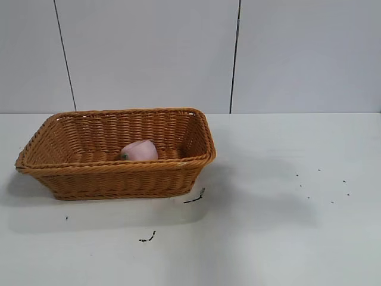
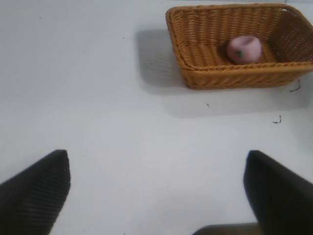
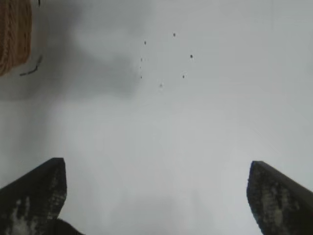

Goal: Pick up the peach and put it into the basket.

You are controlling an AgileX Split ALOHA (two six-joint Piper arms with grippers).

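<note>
Inside the basket lies the peach. Well apart, the right gripper hangs spread wide, empty. Likewise the left gripper.

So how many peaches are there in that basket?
1. The single peach lies inside the basket, near its front wall. The wall might hide another behind it, but none shows.

The flat white table carries the rectangular orange-brown woven wicker basket and small scattered black specks.
</note>
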